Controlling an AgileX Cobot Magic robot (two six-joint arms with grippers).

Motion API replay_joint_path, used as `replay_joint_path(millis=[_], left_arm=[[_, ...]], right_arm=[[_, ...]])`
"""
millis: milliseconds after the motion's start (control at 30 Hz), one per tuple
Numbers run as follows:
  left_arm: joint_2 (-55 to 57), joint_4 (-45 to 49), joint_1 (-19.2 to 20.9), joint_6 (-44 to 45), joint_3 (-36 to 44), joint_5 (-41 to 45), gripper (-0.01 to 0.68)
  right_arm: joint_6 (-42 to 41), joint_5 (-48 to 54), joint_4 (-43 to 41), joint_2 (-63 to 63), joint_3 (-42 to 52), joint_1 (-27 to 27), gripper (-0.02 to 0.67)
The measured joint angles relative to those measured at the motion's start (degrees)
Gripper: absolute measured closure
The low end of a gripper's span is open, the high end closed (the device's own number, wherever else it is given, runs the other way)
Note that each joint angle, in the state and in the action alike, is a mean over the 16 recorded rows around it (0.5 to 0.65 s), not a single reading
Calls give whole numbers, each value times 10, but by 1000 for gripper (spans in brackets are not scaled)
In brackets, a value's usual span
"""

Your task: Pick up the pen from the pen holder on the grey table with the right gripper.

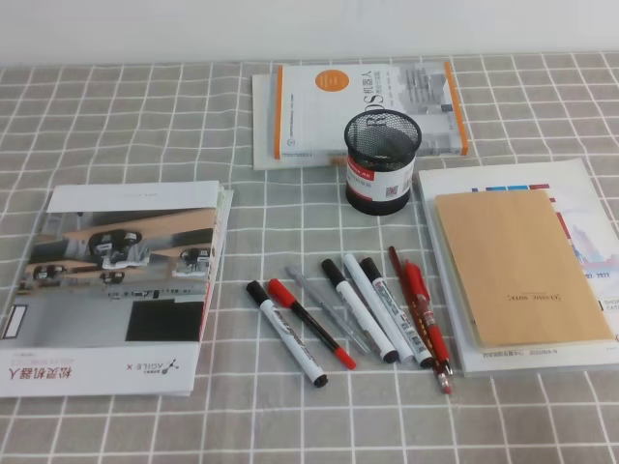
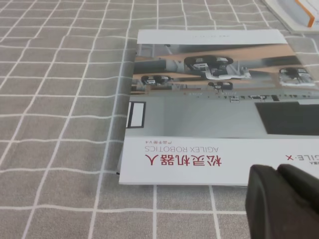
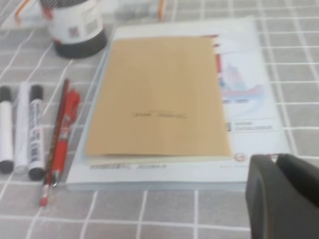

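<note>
Oddly, the thin grey pen (image 1: 327, 307) lies flat on the grey table (image 1: 116, 126), not in the black mesh pen holder (image 1: 378, 161), which stands upright just in front of an orange-edged book (image 1: 368, 106) near the far edge. The pen sits in a fanned row of writing tools towards the near edge: a black-capped marker (image 1: 286, 333) and a red-capped marker (image 1: 310, 323) on its left, two more white black-capped markers (image 1: 360, 308) just beside it on its right, then a red pen (image 1: 424, 314) and a slim red pencil. These neighbours crowd it closely on both sides. A robotics brochure (image 1: 116, 290) lies at the left edge, and a tan notebook (image 1: 517, 266) rests on a white booklet (image 1: 580, 208) at the right edge, close to the red pen.

The right gripper (image 3: 284, 196) shows only as a dark block at the lower right of its wrist view, clenched with nothing between its fingers. The left gripper (image 2: 281, 204) hangs short of the brochure's near edge; whether it is released or clenched cannot be told.
</note>
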Motion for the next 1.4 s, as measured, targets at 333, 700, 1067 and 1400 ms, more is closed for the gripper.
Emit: replay_joint_path(millis=[333,700,1067,1400], left_arm=[[0,0,0,0,0,0,678],[0,0,0,0,0,0,678],[0,0,0,0,0,0,678],[0,0,0,0,0,0,678]], right_arm=[[-26,-36,47,-202,125,-107,661],[-52,-12,49,-276,156,-113,661],[-53,26,50,-278,156,-116,661],[-53,30,70,-278,156,-116,661]])
